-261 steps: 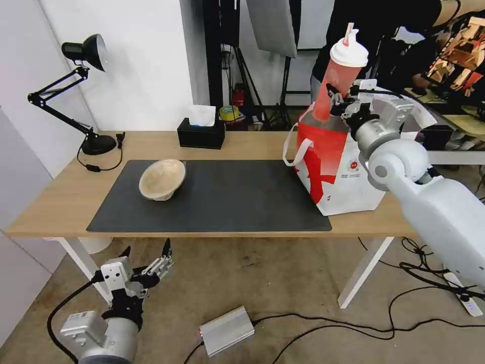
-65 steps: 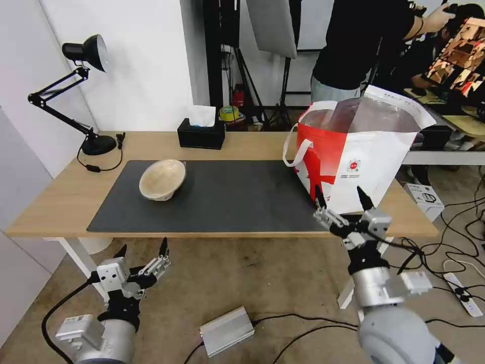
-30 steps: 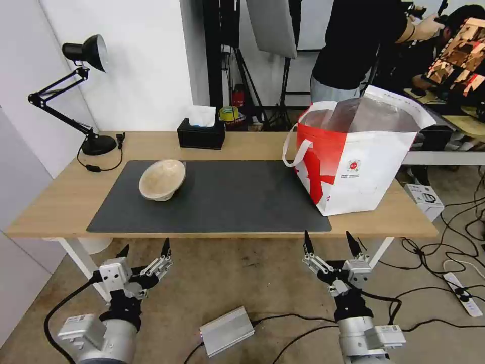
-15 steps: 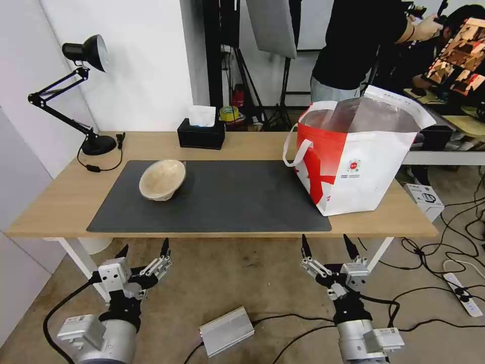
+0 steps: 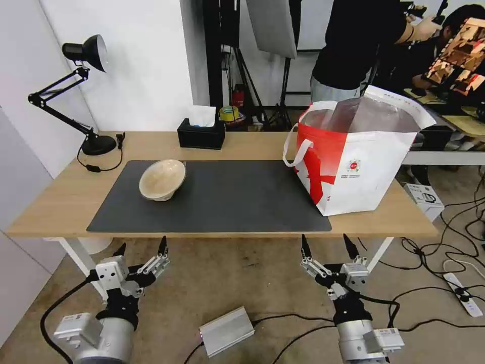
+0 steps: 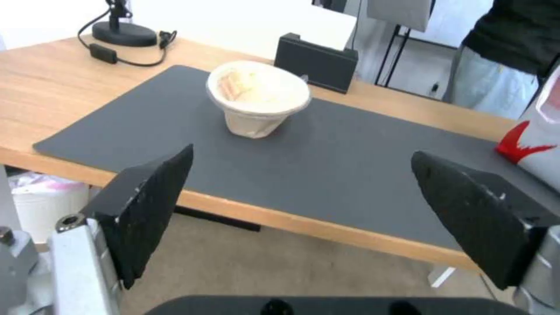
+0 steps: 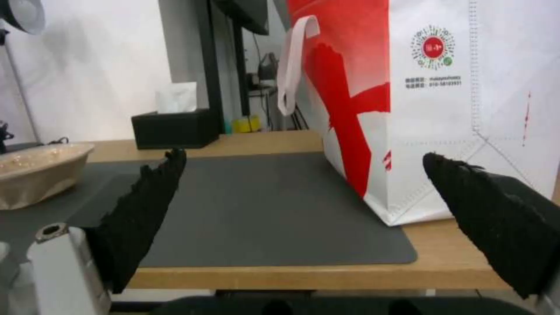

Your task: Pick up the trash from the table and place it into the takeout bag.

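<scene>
One piece of trash left: beige paper bowl (image 5: 162,179) on the grey mat (image 5: 227,202), left part of the worktop (image 5: 60,202), tilted, well apart from the takeout bag (image 5: 353,162) at the right end. Left tool (image 5: 141,248) in front of the worktop's front edge, fingers apart, empty. Right tool (image 5: 327,245) low in front of the bag, fingers apart, empty. Step in hand: between picks. Next move likely needs the left tool moved forward over the edge to the bowl's rim.

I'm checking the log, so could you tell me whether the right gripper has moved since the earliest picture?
Yes. The right gripper has come down from above the takeout bag to in front of the table edge, open.
</scene>
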Robot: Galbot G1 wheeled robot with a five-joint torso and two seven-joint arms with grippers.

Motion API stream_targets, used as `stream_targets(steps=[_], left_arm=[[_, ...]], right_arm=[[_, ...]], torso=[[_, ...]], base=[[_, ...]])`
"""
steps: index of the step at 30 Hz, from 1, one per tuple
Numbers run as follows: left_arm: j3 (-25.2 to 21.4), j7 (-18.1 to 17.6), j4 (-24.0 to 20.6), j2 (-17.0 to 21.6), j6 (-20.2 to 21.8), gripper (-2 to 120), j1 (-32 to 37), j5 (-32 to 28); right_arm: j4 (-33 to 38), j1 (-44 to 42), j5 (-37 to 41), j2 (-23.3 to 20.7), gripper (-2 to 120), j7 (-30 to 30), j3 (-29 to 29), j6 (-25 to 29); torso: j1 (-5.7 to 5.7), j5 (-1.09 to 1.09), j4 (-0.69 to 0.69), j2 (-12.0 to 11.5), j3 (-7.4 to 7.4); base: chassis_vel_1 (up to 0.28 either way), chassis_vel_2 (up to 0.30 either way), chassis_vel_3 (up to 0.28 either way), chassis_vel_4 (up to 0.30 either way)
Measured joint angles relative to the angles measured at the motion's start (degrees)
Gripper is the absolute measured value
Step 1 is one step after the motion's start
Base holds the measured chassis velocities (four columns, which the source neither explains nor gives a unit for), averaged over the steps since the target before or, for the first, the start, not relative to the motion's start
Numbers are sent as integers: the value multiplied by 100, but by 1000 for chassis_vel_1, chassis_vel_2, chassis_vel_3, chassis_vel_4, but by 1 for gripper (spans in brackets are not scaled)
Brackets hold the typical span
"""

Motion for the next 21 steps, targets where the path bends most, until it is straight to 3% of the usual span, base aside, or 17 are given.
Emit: stream_targets(steps=[4,7,10,11,12,16,21], left_arm=[[-49,-188,0,57,-36,100,-110,-417],[-116,-399,0,145,-226,100,-283,-1134],[-120,-461,0,161,-274,100,-332,-1329],[-131,-620,0,207,-383,100,-484,-1917],[-131,-620,0,207,-383,100,-484,-1917],[-215,-973,0,307,-433,100,-909,-3060],[-219,-1434,0,402,-346,100,-1494,-3922]], right_arm=[[1,1,0,0,100,0,0,0],[2,2,0,-1,100,1,0,0],[2,2,0,-1,100,1,1,0],[3,3,1,0,100,2,0,0],[3,3,1,0,100,2,0,0],[4,5,2,-1,100,2,0,0],[5,5,3,-1,100,2,0,0]], torso=[[0,0,0,0,0],[0,0,0,0,0],[0,0,0,0,0],[0,0,0,0,0],[0,0,0,0,0],[0,0,0,0,0],[1,0,0,0,0]], base=[[0,0,0,0],[0,0,0,0],[0,0,0,0],[0,0,0,0],[0,0,0,0],[0,0,0,0],[0,0,0,0]])
